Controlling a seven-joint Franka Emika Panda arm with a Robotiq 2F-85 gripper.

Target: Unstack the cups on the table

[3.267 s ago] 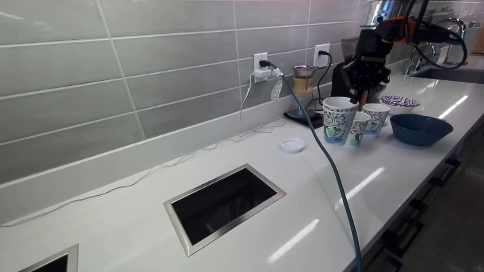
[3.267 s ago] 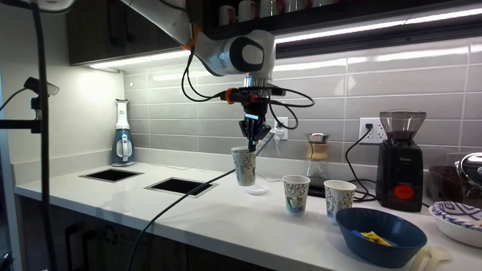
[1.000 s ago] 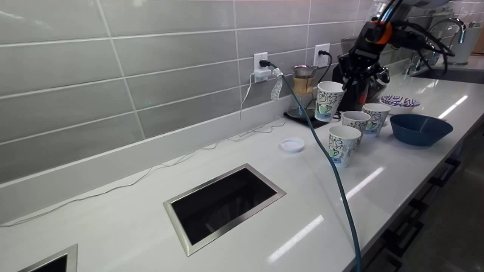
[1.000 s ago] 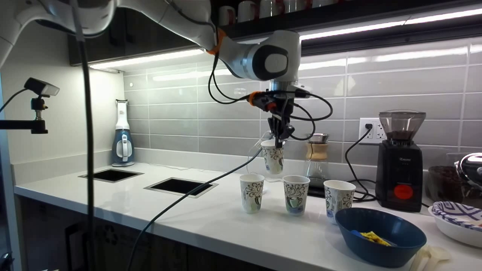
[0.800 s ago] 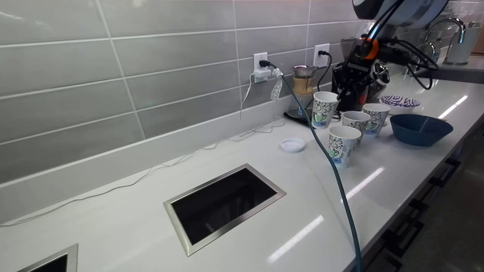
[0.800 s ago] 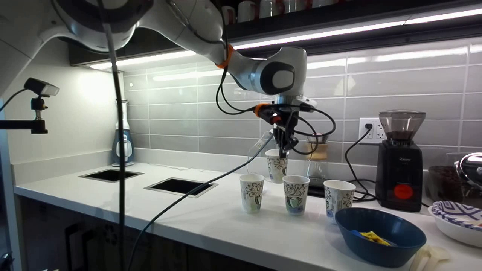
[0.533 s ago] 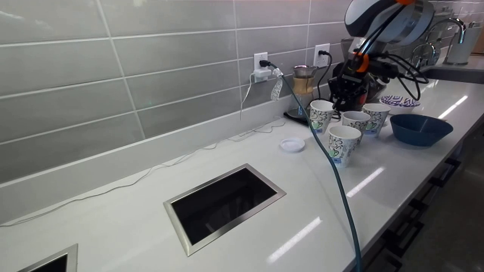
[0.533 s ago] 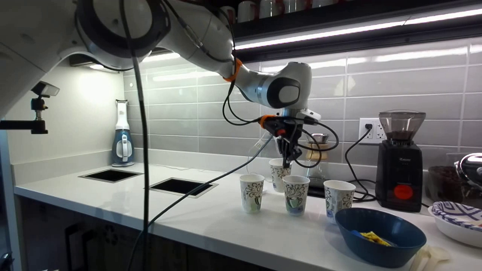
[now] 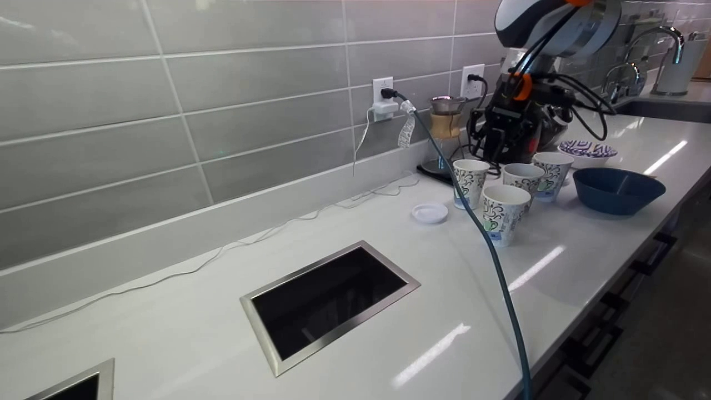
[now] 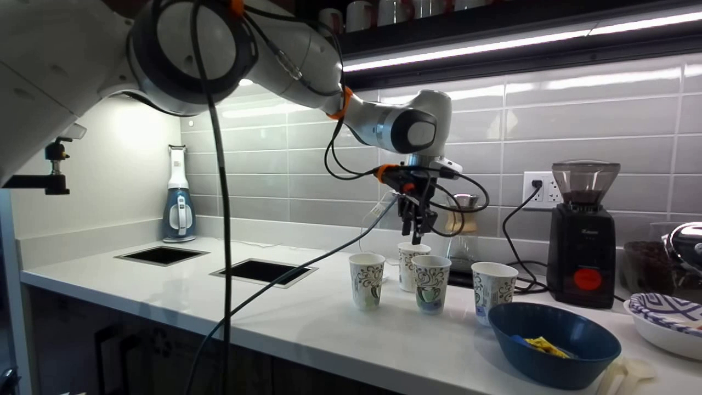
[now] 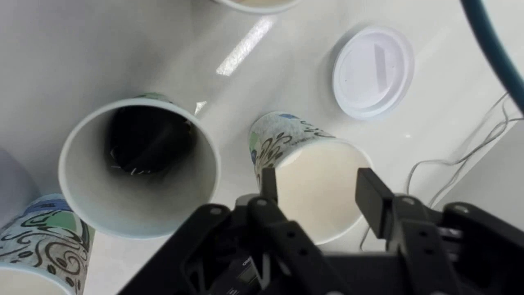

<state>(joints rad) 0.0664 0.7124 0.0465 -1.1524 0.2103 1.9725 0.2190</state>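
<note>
Several white patterned cups stand upright and apart on the white table [image 10: 307,323]. In an exterior view I see a front-left cup [image 10: 366,282], a middle cup [image 10: 430,288], a right cup [image 10: 491,291] and a rear cup [image 10: 410,269] partly behind the middle one. My gripper [image 10: 411,233] hangs just over the rear cup with its jaws spread. From the wrist, the gripper [image 11: 317,188] straddles the pale mouth of that cup [image 11: 270,143], the fingers [image 11: 370,200] apart and gripping nothing. Left of it there, the middle cup [image 11: 204,176] has a dark interior.
A dark blue bowl [image 10: 554,367] and a patterned bowl [image 9: 586,161] are beyond the right cup. Behind stand a glass coffee maker [image 9: 446,125] and a black grinder [image 10: 582,258]. A teal cable [image 9: 500,278] crosses near the cups. A white lid [image 11: 372,73] lies close by.
My gripper came down with a cup, set it upright behind the others and opened, letting go. It now sits slightly further left in an exterior view. The middle and right cups stayed put.
</note>
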